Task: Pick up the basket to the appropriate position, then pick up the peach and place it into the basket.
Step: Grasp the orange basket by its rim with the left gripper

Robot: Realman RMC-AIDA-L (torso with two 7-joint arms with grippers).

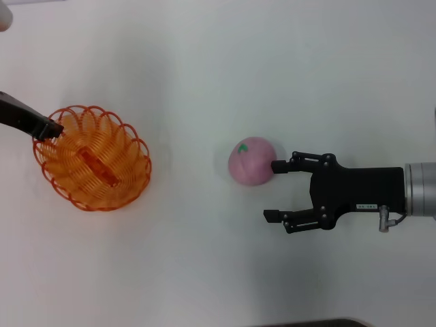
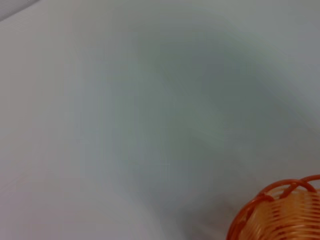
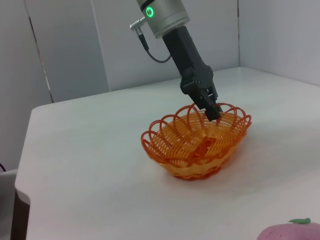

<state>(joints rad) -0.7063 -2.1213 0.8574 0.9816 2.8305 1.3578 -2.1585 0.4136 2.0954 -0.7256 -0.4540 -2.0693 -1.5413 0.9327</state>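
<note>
The orange wire basket [image 1: 92, 158] is on the white table at the left; its rim also shows in the left wrist view [image 2: 280, 212]. My left gripper [image 1: 49, 129] reaches in from the left and is shut on the basket's far left rim, as the right wrist view [image 3: 212, 109] shows from across the table. The pink peach [image 1: 251, 161] with its green leaf mark lies at the table's middle, and its top shows in the right wrist view [image 3: 292, 231]. My right gripper [image 1: 276, 191] is open just right of the peach, one fingertip [image 1: 279, 165] against its side.
The white table [image 1: 204, 68] stretches bare between the basket and the peach. A dark edge shows at the bottom of the head view [image 1: 320, 323]. Grey wall panels [image 3: 70, 45] stand behind the table's far side.
</note>
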